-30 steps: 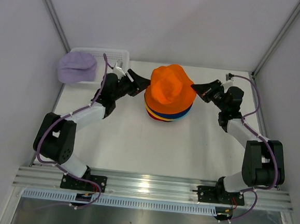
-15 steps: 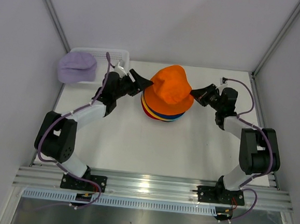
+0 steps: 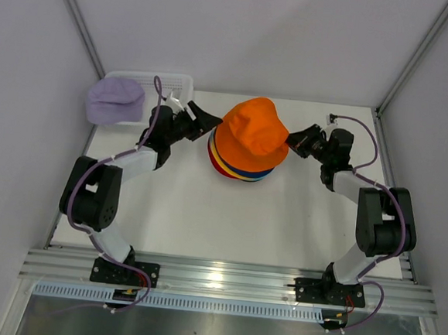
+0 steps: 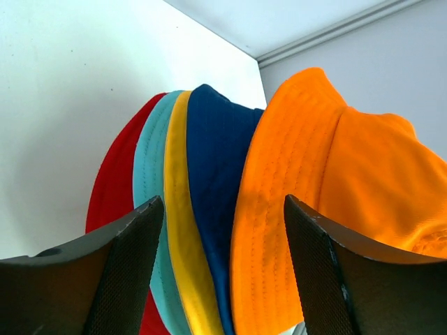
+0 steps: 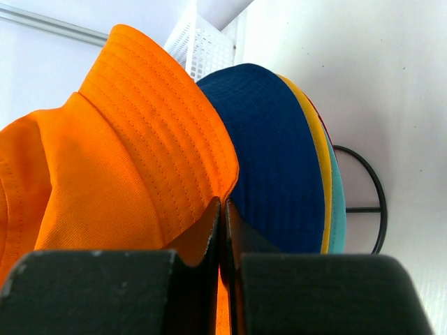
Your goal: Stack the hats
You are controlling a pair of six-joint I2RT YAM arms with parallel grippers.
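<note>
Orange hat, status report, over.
Right gripper shut on orange hat brim. Left gripper open. Lavender hat on basket, not yet stacked.

White table (image 3: 227, 222) has a black wire frame (image 5: 363, 209) sitting toward the back-middle under the hat stack (image 3: 249, 142), plus a white lattice basket (image 3: 180, 85) in the far-left corner.

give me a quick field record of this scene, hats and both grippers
stack, top to bottom: orange hat, navy, yellow, teal, red
under the stack: wire frame partly showing
unstacked: lavender hat, lying on the basket at the far left
left gripper: open, at the stack's left side, holding nothing
right gripper: shut on the orange hat's brim
left to do: lavender hat not yet on the stack
</note>
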